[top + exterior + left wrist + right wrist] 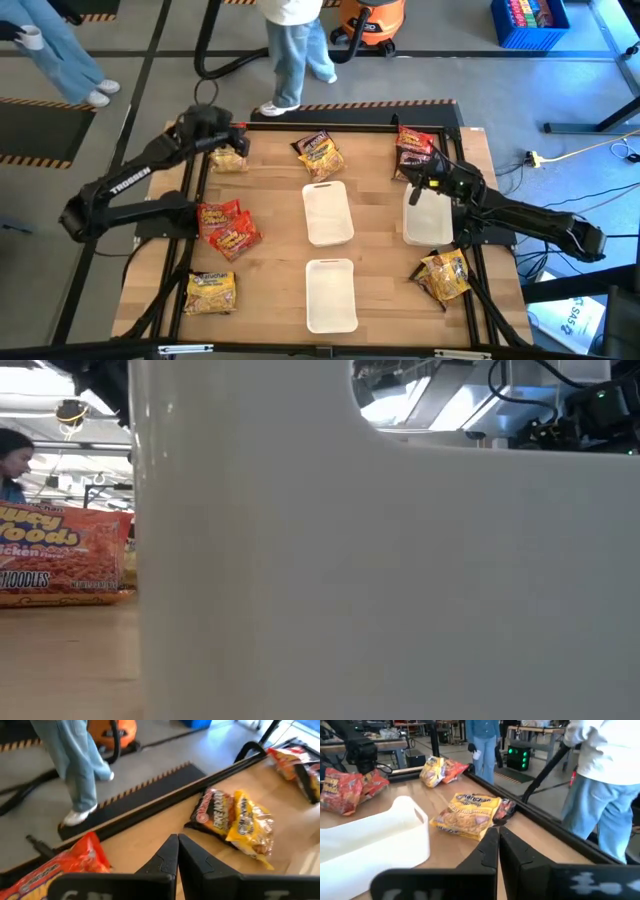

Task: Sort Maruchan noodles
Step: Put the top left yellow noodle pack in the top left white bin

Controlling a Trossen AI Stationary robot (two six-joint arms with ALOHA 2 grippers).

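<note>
Ramen packets lie in small groups on the wooden table: yellow and red ones at the far left, maroon and yellow ones (318,155) (235,817) (470,815) far centre, red and maroon ones (412,150) far right, red ones (228,225) mid left, a yellow one (210,292) near left, and yellow and maroon ones (445,275) near right. My left gripper (228,140) (177,845) is shut, just beyond the far-left packets. My right gripper (420,180) (497,837) is shut, at the far end of the right tray.
Three white rectangular trays sit on the table: centre (328,212), near centre (331,293) and right (428,218). The near tray wall (380,580) fills most of the low view. Two people (295,50) (60,60) stand beyond the far edge, one by an orange vacuum (372,20), the other off to the left.
</note>
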